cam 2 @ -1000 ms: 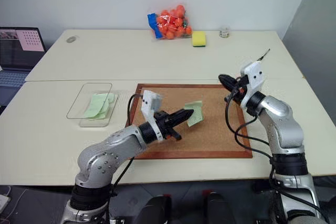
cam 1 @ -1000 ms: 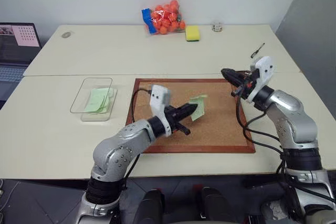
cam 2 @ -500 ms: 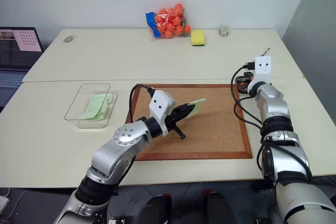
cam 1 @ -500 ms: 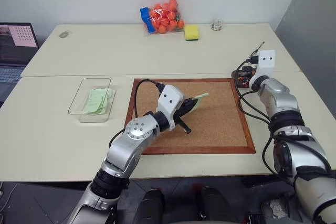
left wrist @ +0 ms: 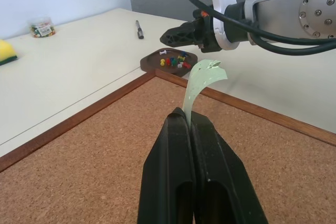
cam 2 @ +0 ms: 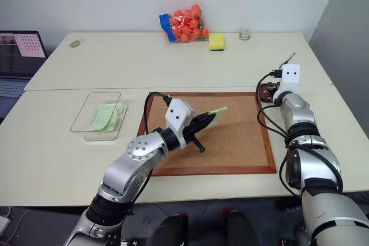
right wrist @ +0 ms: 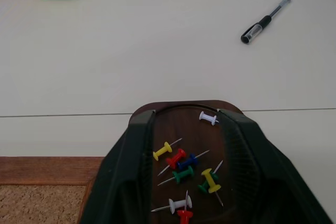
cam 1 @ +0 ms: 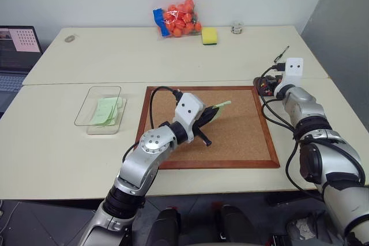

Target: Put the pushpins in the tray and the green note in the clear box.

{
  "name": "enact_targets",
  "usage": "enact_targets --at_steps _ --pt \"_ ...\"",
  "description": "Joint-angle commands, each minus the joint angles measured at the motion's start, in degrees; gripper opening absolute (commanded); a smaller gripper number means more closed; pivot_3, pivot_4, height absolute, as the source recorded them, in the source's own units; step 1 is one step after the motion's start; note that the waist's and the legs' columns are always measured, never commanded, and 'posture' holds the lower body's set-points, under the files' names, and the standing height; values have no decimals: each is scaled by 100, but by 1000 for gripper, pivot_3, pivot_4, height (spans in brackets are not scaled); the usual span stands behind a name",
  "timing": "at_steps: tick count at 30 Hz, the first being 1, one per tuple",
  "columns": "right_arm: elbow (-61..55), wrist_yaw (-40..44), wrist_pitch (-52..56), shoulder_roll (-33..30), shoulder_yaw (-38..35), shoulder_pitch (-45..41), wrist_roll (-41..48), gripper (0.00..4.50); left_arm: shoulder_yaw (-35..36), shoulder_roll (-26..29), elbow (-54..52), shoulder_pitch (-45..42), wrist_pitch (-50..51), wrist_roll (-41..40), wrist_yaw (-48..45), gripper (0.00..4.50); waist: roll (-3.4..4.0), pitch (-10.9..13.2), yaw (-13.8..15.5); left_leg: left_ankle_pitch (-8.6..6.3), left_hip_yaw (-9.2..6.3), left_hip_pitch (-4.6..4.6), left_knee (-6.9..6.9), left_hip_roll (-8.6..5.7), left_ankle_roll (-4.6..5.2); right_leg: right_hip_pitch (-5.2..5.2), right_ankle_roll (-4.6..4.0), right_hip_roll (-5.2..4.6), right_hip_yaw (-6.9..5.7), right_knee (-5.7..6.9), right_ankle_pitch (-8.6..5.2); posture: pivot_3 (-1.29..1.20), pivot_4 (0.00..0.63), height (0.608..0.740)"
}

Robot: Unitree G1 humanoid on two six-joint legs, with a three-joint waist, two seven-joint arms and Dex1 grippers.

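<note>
Above the cork board (cam 1: 230, 136), the left gripper (left wrist: 188, 121) has its jaws clenched on the lower edge of the green note (left wrist: 202, 80), which curls upward from the fingertips. At the board's far right corner, the right gripper (right wrist: 185, 116) hangs with jaws parted over the brown tray (left wrist: 152, 60), where the pushpins (right wrist: 184, 169) lie scattered in red, yellow, green, blue and white. The clear box (cam 1: 86, 116) sits on the bench (cam 1: 52, 148) left of the board, with green paper already inside. A pen (right wrist: 265, 19) lies beyond the tray.
</note>
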Motion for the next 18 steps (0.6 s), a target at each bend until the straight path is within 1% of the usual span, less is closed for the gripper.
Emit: enact_targets --at_steps 1,3,8,9,13,15,18 --pt "-15 -6 -174 -98 -147 -202 20 2853 111 -76 -157 -49 -35 25 -47 0 0 0 1 0 0 0 0 0 0 0 0 0 0 0 0 0 150 740" --pt "-2 -4 -187 -107 -158 -208 12 3200 118 -93 -143 -64 -34 30 -56 0 0 0 2 0 0 -1 0 0 0 0 0 0 0 -1 0 0 150 740" --pt "-34 26 -197 -124 -179 -195 -8 4340 148 -142 -127 -108 -2 11 -64 0 0 0 2 0 0 -1 0 0 0 0 0 0 0 0 0 0 150 740" --pt "-44 37 -200 -126 -177 -191 -11 4468 149 -142 -124 -109 -2 15 -73 0 0 0 2 0 0 0 0 0 0 0 0 0 0 0 0 0 150 740" --pt "-212 233 -162 -152 -116 -109 -30 4468 163 -142 -135 -92 1 29 -90 0 0 0 2 0 0 0 1 0 0 0 0 0 0 1 0 0 150 740" --pt "-463 475 -82 -182 -59 20 -26 4468 192 -128 -163 -64 9 49 -69 0 0 0 2 0 0 0 1 0 0 0 0 0 0 1 0 0 150 740" --pt "-1340 985 107 -274 56 494 28 4468 295 -124 -215 23 26 66 23 0 0 0 6 0 -2 -1 1 0 0 0 0 0 -1 0 0 0 150 740"
